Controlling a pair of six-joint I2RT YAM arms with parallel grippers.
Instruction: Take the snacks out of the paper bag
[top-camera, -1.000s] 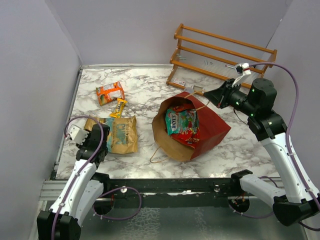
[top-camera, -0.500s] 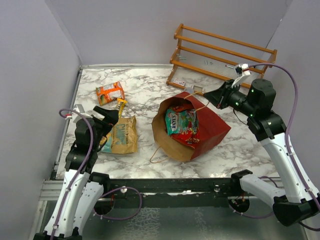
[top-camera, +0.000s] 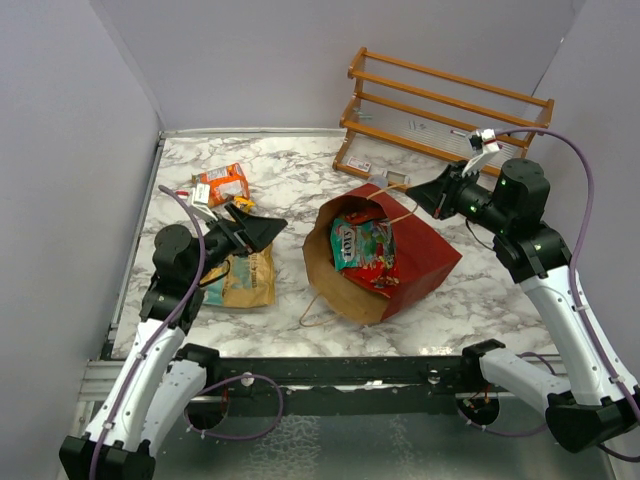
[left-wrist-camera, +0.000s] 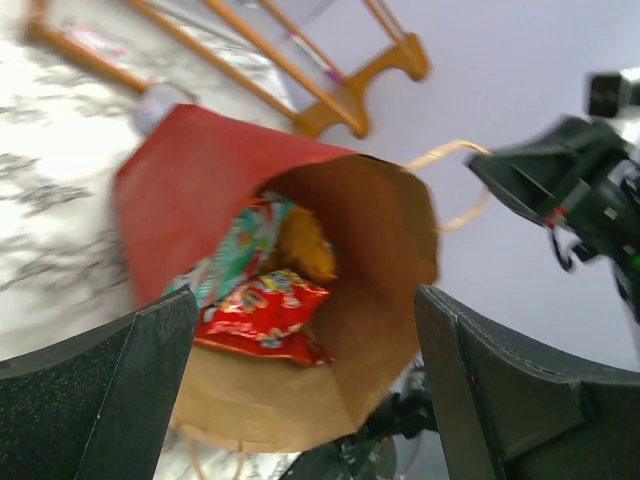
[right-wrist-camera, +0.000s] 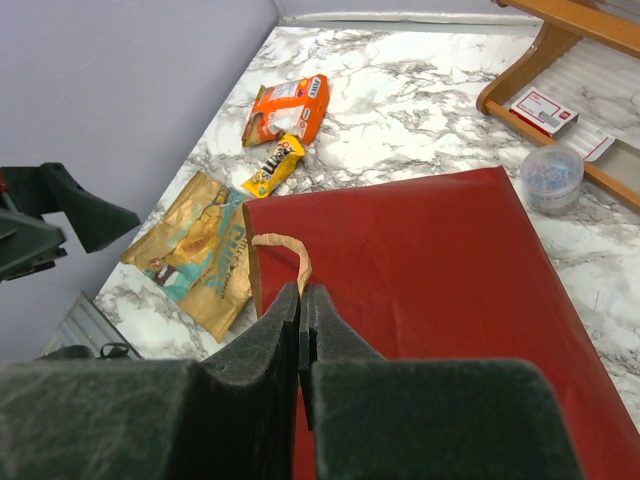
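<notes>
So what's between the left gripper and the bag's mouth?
Nothing but bare marble table between left gripper and paper bag in the top view; the left wrist view shows the mouth unobstructed.

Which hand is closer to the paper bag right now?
Right. The right hand is shut on the paper bag's handle; the left hand hangs open over the tan pouch, apart from the bag.
</notes>
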